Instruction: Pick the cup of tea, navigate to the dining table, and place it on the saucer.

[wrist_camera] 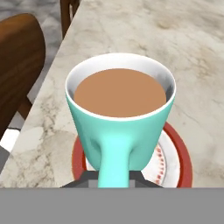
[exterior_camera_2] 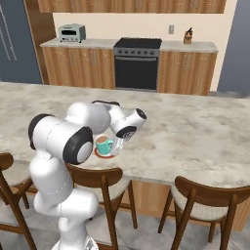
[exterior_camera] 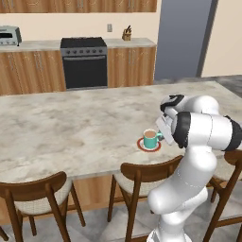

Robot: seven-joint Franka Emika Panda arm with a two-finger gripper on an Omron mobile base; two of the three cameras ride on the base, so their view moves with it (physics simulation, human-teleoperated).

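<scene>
Presently the cup of tea (wrist_camera: 120,118) stands upright on the saucer (wrist_camera: 177,157), teal outside, white at the inner rim, filled with brown liquid close to the brim. In the hand view the red rim of the saucer shows to the left and right of the cup's base, and the cup sits within it. The handle points back toward the camera, and the gripper (wrist_camera: 114,177) is clamped on that handle, its dark tips pressed against either side at the bottom of the view. Whether the cup's base bears fully on the saucer or is held just off it cannot be told.

Cup and saucer lie on the desk (exterior_camera: 71,127), a long marbled beige-grey top, near its front edge. In the left base view the cup (exterior_camera: 151,138) sits just left of the white arm's wrist; in the right base view it (exterior_camera_2: 103,144) is tucked between the arm's elbow and forearm.

Wooden chairs (exterior_camera: 142,177) with pale seats stand along the near side of the desk. Beyond it, against the far wall, are a black oven (exterior_camera: 84,62), a toaster oven (exterior_camera_2: 72,32) and a knife block (exterior_camera: 126,34).
</scene>
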